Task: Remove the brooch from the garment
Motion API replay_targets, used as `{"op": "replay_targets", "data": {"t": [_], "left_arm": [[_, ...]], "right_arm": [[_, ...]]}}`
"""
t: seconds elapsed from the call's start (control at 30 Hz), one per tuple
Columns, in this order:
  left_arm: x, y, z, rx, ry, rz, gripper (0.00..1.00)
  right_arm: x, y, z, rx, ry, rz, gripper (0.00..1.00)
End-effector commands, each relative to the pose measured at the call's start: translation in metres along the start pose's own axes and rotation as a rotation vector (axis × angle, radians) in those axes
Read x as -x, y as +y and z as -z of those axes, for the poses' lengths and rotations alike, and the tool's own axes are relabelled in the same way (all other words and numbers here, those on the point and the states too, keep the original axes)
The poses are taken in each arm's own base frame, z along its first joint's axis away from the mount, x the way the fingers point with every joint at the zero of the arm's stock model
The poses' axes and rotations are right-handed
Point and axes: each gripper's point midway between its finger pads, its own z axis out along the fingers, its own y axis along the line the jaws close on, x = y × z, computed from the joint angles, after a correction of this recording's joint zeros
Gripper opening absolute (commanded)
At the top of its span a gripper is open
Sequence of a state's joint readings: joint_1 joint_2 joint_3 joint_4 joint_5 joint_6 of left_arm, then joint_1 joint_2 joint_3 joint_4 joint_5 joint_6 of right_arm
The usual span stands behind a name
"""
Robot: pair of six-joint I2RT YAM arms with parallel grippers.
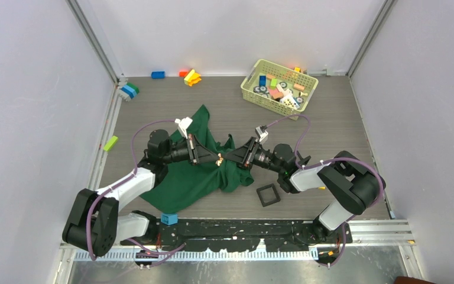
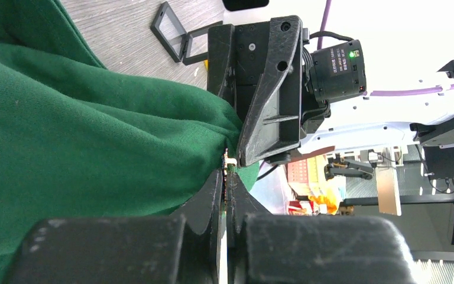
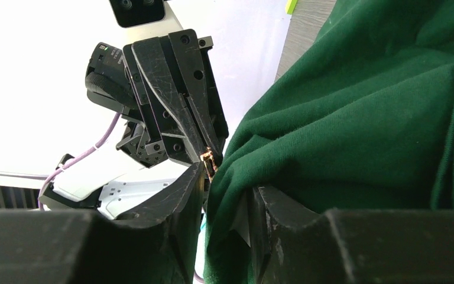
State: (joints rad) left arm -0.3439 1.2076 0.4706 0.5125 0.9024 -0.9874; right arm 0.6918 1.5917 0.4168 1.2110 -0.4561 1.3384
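Note:
The dark green garment (image 1: 189, 180) lies bunched in the middle of the table, lifted at its right side between the two grippers. The small pale brooch (image 1: 219, 158) sits on that raised fold. My left gripper (image 1: 211, 157) is shut on the brooch; in the left wrist view the jaws (image 2: 226, 173) pinch it, and a whitish bit of the brooch (image 2: 230, 160) shows at the tips. My right gripper (image 1: 230, 157) is part open around a fold of the garment (image 3: 354, 118) right beside the brooch (image 3: 208, 160), whose coppery metal shows at my left finger's tip.
A black square tray (image 1: 268, 194) lies right of the garment. A yellow-green basket (image 1: 245, 89) of toy blocks stands at the back right. Loose blocks lie at the back (image 1: 192, 77), at the far left (image 1: 128, 90), at the left edge (image 1: 110, 143) and near the front (image 1: 168, 219).

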Motion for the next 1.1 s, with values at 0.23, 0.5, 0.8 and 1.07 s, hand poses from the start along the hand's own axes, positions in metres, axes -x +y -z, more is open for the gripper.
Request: {"op": "replay_targets", "data": {"t": [0.23,0.5,0.8,1.07], "left_arm": [[0.011,-0.017,0.002,-0.054,-0.019,-0.072,0.0],[0.012,-0.018,0.001,-0.056,-0.013,-0.076,0.0],[0.011,-0.019,0.002,-0.055,-0.011,-0.078,0.0],[0.01,-0.017,0.003,-0.048,-0.006,-0.079,0.0]], "right_arm": [[-0.004,0.036,-0.002,0.145,0.026,0.084,0.39],[-0.009,0.027,-0.003,0.107,0.043,0.11,0.3],[-0.017,0.02,-0.007,0.067,0.08,0.128,0.29],[-0.021,0.02,-0.006,0.029,0.086,0.182,0.36]]}}
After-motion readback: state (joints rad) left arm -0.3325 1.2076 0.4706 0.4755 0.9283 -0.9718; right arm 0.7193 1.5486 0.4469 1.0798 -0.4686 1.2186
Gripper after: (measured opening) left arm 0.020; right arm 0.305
